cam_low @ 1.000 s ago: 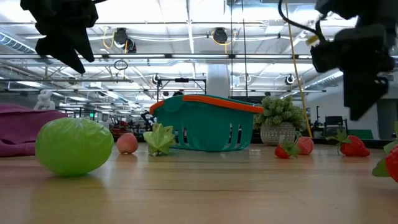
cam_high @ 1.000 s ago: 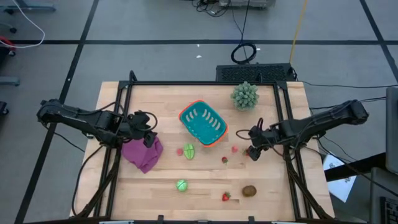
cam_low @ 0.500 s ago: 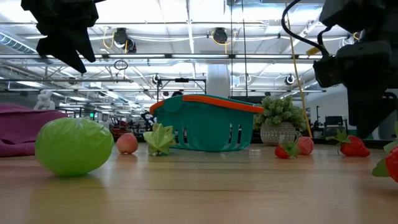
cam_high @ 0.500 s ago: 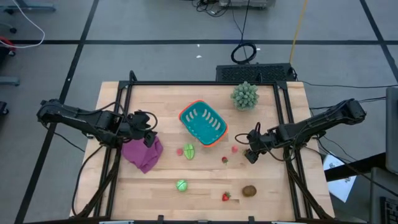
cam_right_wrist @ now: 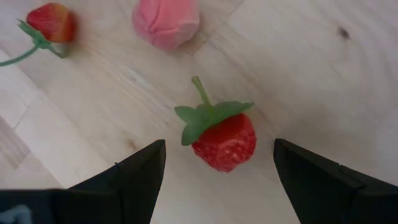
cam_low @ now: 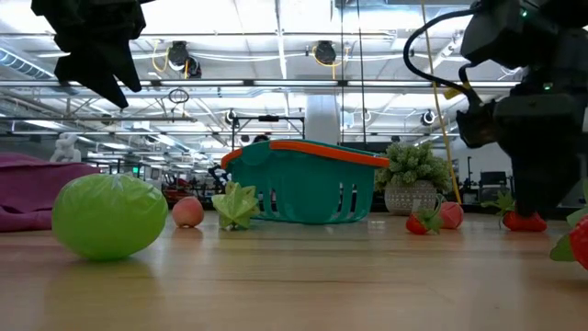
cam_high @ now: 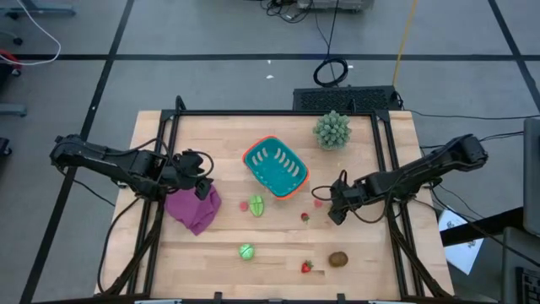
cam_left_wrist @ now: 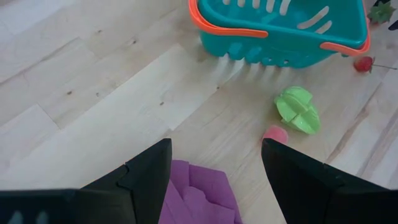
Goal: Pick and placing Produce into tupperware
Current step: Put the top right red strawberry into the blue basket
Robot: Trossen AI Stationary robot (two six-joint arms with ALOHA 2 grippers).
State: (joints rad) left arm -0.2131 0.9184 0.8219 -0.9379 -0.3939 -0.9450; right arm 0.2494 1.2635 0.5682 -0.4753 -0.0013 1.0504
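Right gripper [cam_high: 336,213] over a strawberry [cam_right_wrist: 222,135], fingers apart, nothing held.

From my right wrist view the berry lies on the tabletop [cam_high: 371,270] midway between the spread fingers, stem end pointing toward the pink piece [cam_right_wrist: 166,21]. I think straight down suffices, though height is hard to judge. The basket [cam_high: 275,166] sits off toward the left arm. Left gripper [cam_high: 201,184] waits over the purple cloth [cam_high: 193,209], also parted and empty.

Desk [cam_high: 278,253]: pale wood planks, matt, visible grain.
Tupperware [cam_left_wrist: 280,50]: teal plastic, orange rim, smooth, slight sheen.
Cloth [cam_high: 194,209]: purple fabric, soft, matt.
Strawberry [cam_right_wrist: 224,140]: red, dimpled surface, green leafy cap.
Green ball [cam_low: 108,217]: glossy, smooth.
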